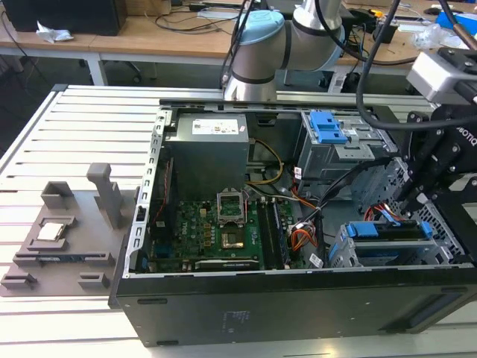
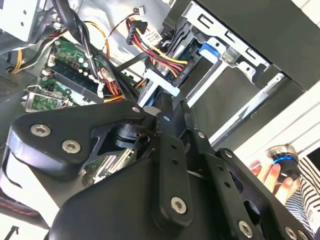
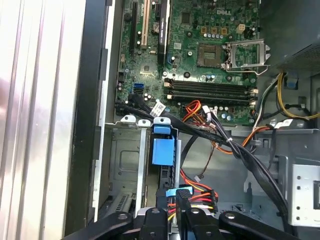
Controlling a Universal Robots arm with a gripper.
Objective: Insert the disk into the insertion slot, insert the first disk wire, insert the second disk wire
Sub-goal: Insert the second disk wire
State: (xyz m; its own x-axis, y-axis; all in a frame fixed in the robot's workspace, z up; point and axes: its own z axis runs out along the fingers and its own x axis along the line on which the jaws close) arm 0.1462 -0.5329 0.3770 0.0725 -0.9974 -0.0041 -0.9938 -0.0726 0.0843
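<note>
- Disk (image 1: pixel 391 233) seated in the insertion slot (image 1: pixel 343 253), at the near corner of the open computer case on the exterior view's right; lying low and flat there, judged fully home.
- Bright blue carrier frame wrapped around it; blue tab and dark edge seen end-on in the first wrist view (image 3: pixel 162 150), framed by the slot's grey perforated metal wall (image 3: pixel 125 165).
- Placed with its connector end turned toward the middle of the case, presumably so the cables can reach it.
- Disk wire (image 3: pixel 197 192), a red, yellow and black bundle ending in a pale blue plug, brought right up against that end of the disk; same bundle visible in the second wrist view (image 2: pixel 150 50).
- Gripper (image 1: pixel 412 200) hanging directly over the disk's end, fingers drawn narrow but not holding the plug in both wrist views (image 2: pixel 166 107) (image 3: pixel 172 217); held upright, probably to press the plug straight in.
- Whether the plug is seated yet: cannot tell.
- Beyond: green motherboard (image 1: pixel 216 231) across the case floor, taller grey cage with blue latch (image 1: pixel 328 127) behind the slot.
</note>
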